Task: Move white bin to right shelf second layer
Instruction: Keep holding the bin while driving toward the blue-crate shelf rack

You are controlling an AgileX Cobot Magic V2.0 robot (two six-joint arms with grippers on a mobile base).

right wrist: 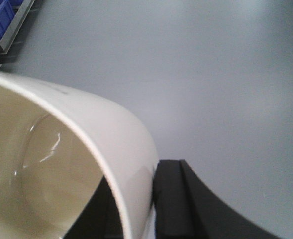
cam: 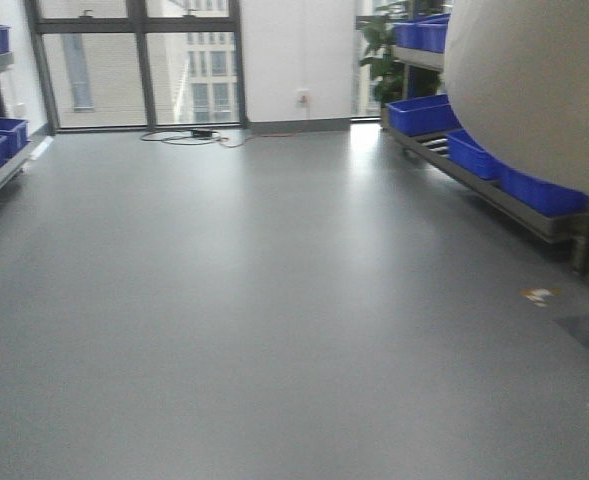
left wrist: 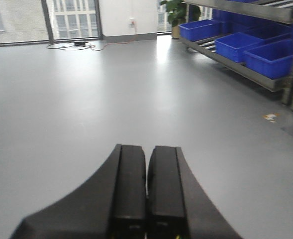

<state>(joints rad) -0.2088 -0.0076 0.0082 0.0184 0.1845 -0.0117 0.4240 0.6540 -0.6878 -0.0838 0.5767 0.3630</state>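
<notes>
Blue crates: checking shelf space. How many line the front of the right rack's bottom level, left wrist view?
3: far crate, middle crate, nearest crate; others may hide behind.

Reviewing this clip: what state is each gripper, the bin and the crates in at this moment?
white bin: held up clear of the floor, visible interior empty.
right gripper: shut on the bin's wall, one finger inside, one outside.
left gripper: shut, holding nothing.
blue crates: resting on the lower level of the right shelf, untouched.
</notes>
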